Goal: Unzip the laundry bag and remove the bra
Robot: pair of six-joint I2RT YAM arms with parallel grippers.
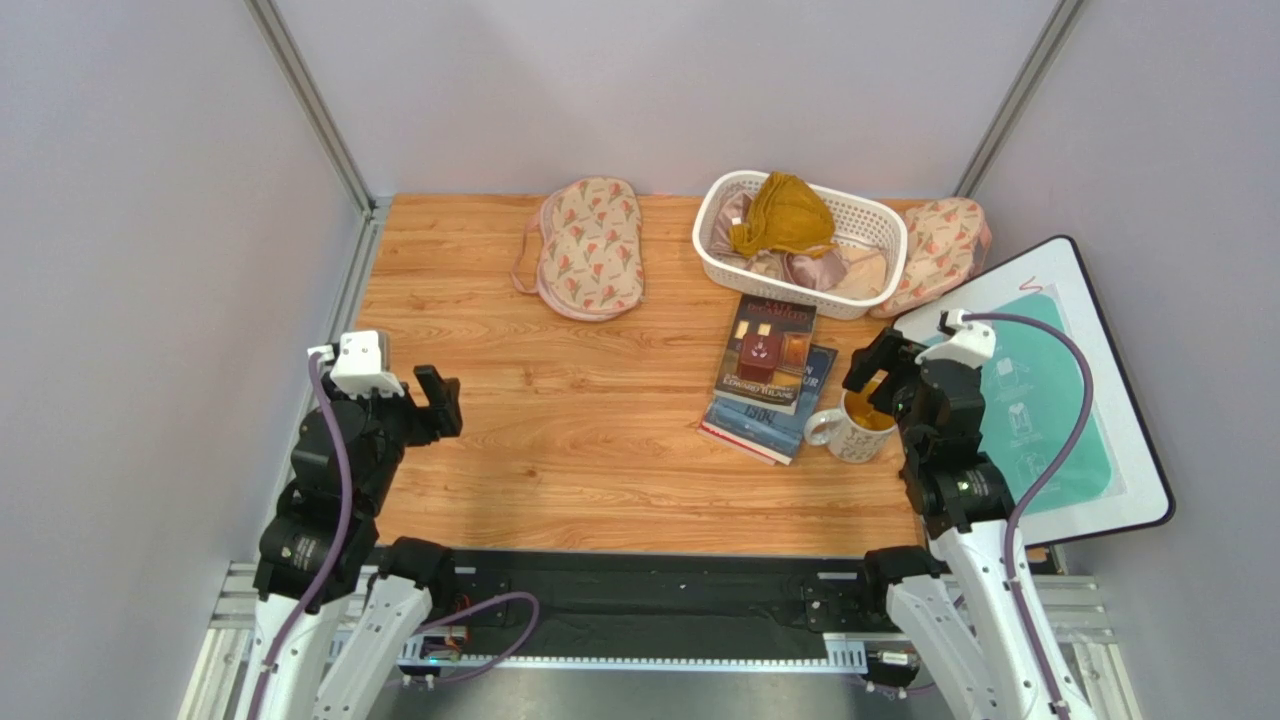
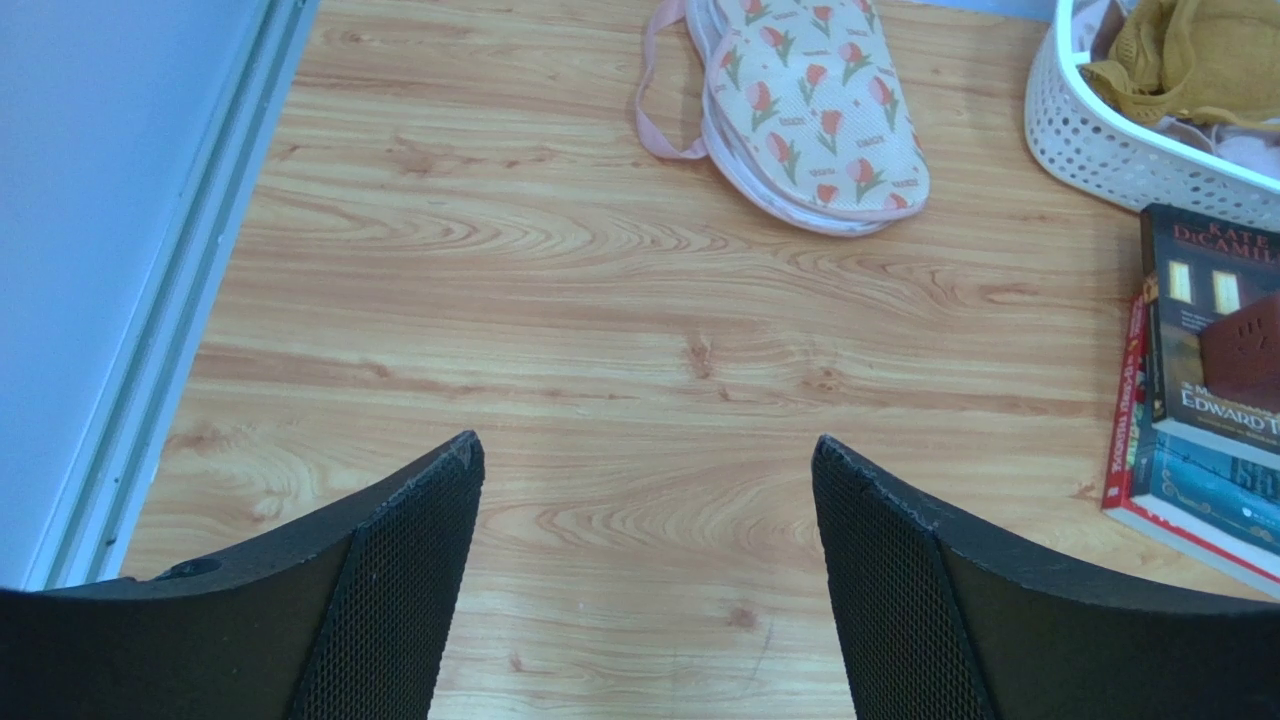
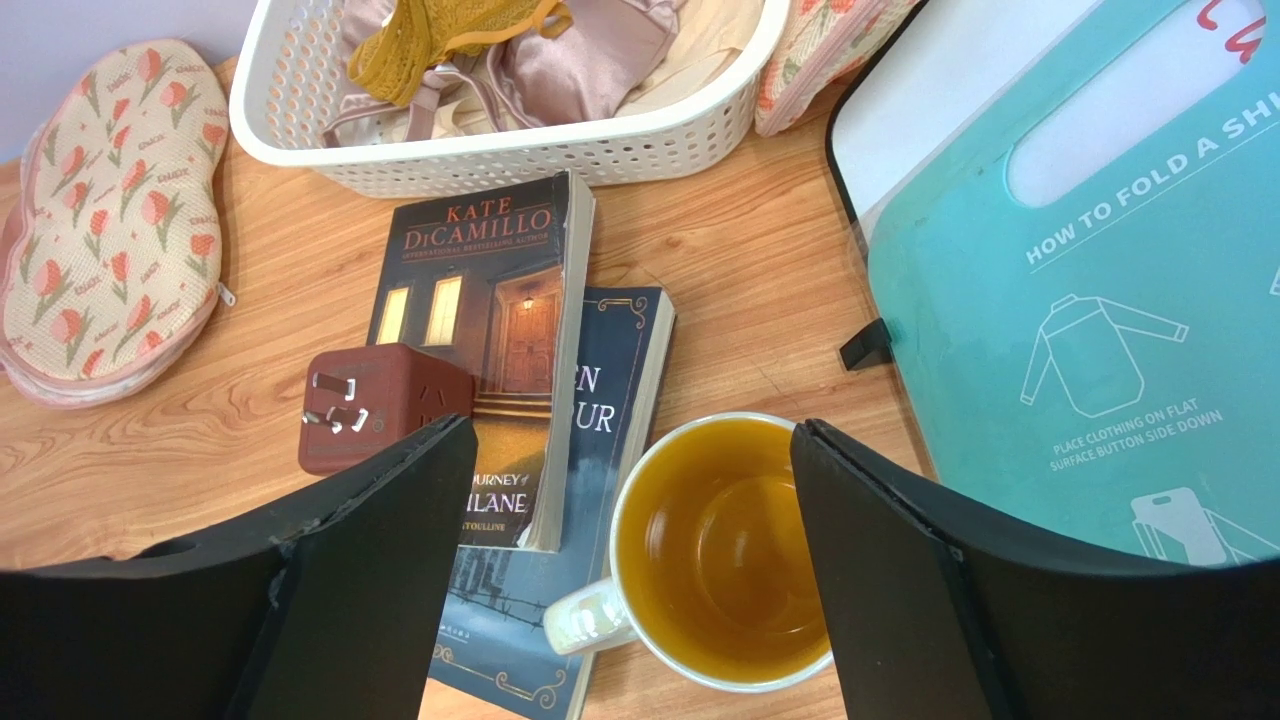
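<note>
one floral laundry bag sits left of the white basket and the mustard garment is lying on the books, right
Not quite: the mustard garment lies in the white basket, not on the books, as the top external view shows. One floral laundry bag does sit left of the basket.

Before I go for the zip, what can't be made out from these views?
- Any bra in the bag shows in no view; fabric of the laundry bag hides its inside.
- Zip pull: too small in the top view; the left wrist view's top edge cuts off the bag's far end.
- Second floral bag: partly behind the basket in the top view.
- Basket bottom: covered by garments.
</note>
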